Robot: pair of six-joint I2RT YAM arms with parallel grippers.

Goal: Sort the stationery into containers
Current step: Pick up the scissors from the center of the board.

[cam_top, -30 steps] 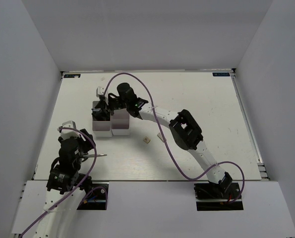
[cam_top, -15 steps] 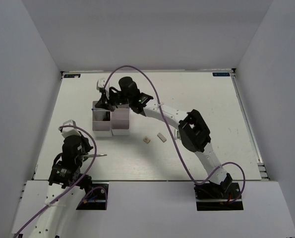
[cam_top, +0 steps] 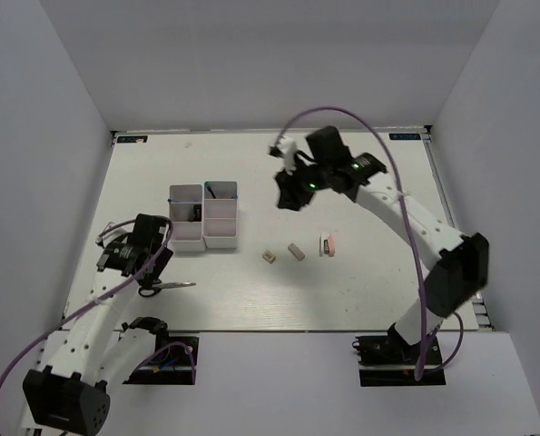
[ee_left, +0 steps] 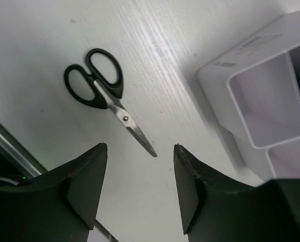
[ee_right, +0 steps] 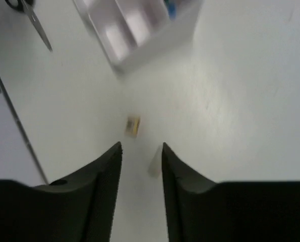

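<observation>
- From above: found the bins [cam_top: 203, 239] left of the worktop's middle, the scissors [cam_top: 168, 285] flat near its near edge, and the erasers [cam_top: 296, 252] right of the bins.
- Left wrist: saw the left gripper [ee_left: 139, 148] spread wide, empty, above the scissors' blade tip.
- Right wrist: saw the right gripper [ee_right: 141, 145] parted, empty, above the erasers.

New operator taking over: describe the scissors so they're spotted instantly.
Find the white block of six bins left of centre on the table. The scissors lie toward the near edge, off its left corner. Only they have black loop handles and blades; the erasers further right are small blocks.
</observation>
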